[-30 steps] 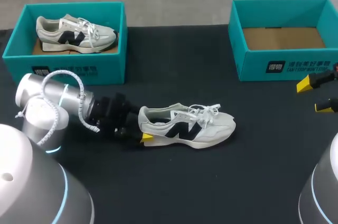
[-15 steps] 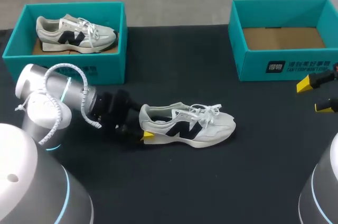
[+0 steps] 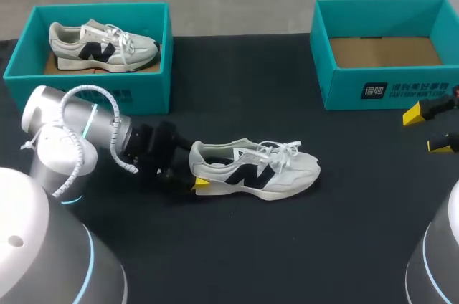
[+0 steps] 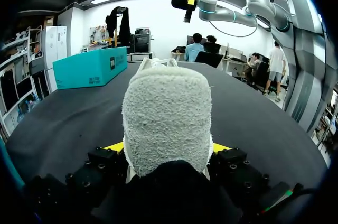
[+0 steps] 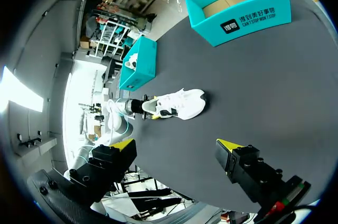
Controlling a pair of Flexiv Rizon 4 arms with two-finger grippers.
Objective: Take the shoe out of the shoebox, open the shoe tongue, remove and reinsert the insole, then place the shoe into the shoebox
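On the bench (image 3: 237, 261), with left gripper (image 3: 196, 173) pinching the shoe (image 3: 262, 173) by its heel, hold it flat and firm while bringing the spread, empty right gripper (image 3: 427, 130) over to peel back the tongue (image 3: 246, 148).

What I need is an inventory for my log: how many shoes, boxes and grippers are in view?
Shoes: 2 (boxed shoe, table shoe)
Boxes: 2 (left box, right box)
Grippers: 2 (left gripper, right gripper)
Total: 6
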